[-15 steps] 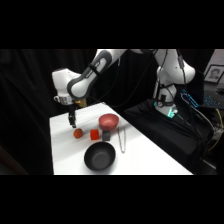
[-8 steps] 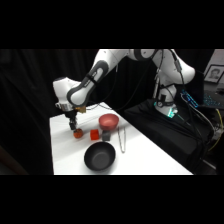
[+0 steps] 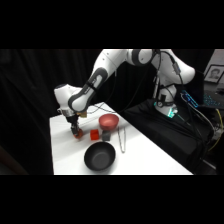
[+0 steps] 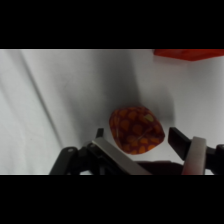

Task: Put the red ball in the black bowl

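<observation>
The end effector point(image 4: 145, 142) was spread open around the red ball point(image 4: 136, 129) near the desk's point(image 3: 142, 157) far left edge, nothing yet gripped. If closed off-centre, the ball could be squirted away, never reaching the black bowl point(image 3: 99, 156).

Place: a robotics lab is being shown.
Backdrop: black curtains point(image 3: 30, 85) are being hung around a white table point(image 3: 145, 157).
Equipment: loose cables point(image 3: 200, 112) are being draped over a dark side bench point(image 3: 165, 125).
</observation>
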Available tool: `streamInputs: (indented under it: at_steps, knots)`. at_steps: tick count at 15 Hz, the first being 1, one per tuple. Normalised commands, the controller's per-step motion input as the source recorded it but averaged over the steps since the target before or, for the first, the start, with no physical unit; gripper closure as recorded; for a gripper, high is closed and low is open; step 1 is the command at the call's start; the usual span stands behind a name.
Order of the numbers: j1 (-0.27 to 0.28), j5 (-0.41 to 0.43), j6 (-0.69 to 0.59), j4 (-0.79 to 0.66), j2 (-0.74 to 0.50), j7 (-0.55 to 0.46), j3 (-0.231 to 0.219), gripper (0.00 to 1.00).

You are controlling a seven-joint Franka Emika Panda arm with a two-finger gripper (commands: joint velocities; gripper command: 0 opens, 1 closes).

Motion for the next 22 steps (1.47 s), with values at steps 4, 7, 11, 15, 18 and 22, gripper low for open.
streamInputs:
  at_steps: [4, 7, 11, 15, 18, 22]
  knots:
    - [-0.039, 0.057, -0.13, 0.27, 0.15, 0.04, 0.029, 0.44]
    - [-0.023, 0.035, -0.13, 0.23, 0.08, 0.05, 0.006, 0.69]
    - [-0.002, 0.008, -0.14, 0.18, 0.03, 0.05, -0.011, 0.99]
    - [0.02, -0.019, -0.18, 0.13, -0.03, 0.07, -0.034, 0.96]
    - [0.048, -0.057, -0.24, 0.0, -0.2, 0.08, -0.06, 0.96]
    - [0.06, -0.084, -0.23, -0.12, -0.35, 0.06, -0.061, 0.96]
